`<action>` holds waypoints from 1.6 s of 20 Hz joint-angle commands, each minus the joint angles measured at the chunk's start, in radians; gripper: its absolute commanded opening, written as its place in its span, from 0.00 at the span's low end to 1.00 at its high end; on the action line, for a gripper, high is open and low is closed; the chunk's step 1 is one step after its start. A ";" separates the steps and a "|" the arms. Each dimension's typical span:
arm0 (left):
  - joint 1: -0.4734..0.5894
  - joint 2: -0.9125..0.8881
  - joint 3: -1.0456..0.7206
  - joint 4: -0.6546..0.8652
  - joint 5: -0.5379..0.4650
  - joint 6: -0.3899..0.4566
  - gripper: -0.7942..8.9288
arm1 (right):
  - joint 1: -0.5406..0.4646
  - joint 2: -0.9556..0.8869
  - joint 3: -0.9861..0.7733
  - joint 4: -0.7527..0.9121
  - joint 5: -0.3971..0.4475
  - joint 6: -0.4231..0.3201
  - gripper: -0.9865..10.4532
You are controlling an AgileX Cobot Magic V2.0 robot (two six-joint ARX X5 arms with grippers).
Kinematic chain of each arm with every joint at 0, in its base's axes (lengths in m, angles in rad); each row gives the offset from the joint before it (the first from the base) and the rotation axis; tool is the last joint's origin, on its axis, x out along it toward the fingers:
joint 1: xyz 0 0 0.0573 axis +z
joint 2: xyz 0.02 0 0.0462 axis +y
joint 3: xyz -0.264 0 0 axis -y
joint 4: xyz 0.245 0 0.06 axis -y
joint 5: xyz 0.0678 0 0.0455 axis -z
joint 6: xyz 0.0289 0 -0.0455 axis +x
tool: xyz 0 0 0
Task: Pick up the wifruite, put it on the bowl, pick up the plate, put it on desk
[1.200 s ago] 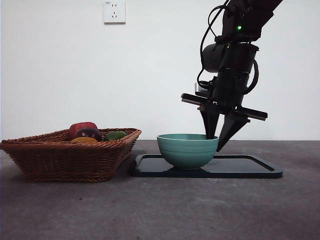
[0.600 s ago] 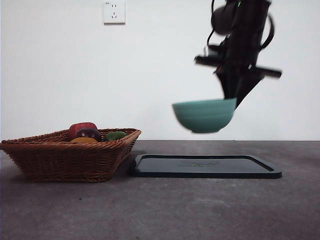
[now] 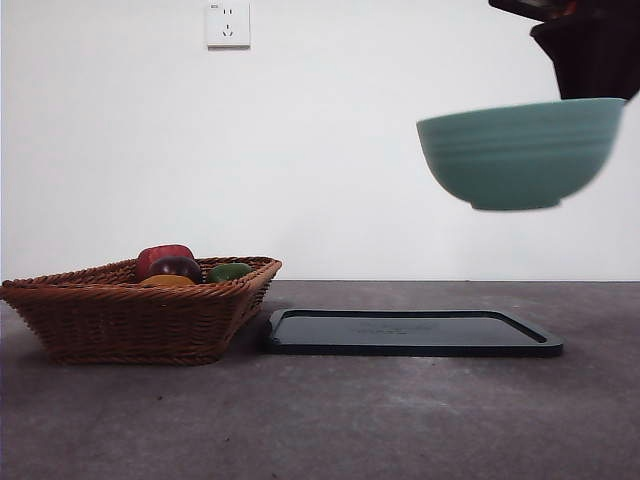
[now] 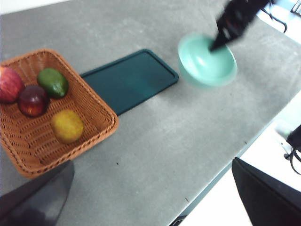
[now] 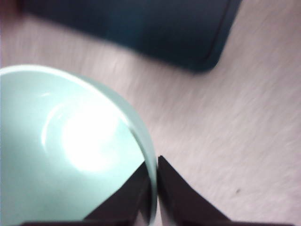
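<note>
My right gripper (image 3: 590,92) is shut on the rim of the teal-green bowl (image 3: 520,152) and holds it high in the air, above the desk to the right of the black tray (image 3: 410,335). In the right wrist view its jaws (image 5: 154,164) pinch the bowl's wall (image 5: 70,150); the bowl is empty. The left wrist view shows the bowl (image 4: 207,60) hanging from that gripper (image 4: 218,43). The wifruite (image 4: 67,125) lies in the wicker basket (image 4: 110,123), also seen in the front view (image 3: 168,281). My left gripper (image 4: 152,162) is open, high above the desk (image 3: 320,420).
The basket (image 3: 130,315) stands left of the tray and also holds a red fruit (image 4: 9,84), a dark purple fruit (image 4: 32,100) and a green fruit (image 4: 52,82). The tray (image 4: 127,80) is bare. The desk's edge runs close to the right side.
My right gripper has lifted the bowl off the tray, then carried it higher, to the right and nearer the front camera. The basket and tray have not moved.
</note>
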 commanded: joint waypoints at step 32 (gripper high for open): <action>-0.009 0.002 0.011 0.034 0.004 -0.003 0.67 | 0.251 0.205 -0.305 0.435 -0.049 0.198 0.43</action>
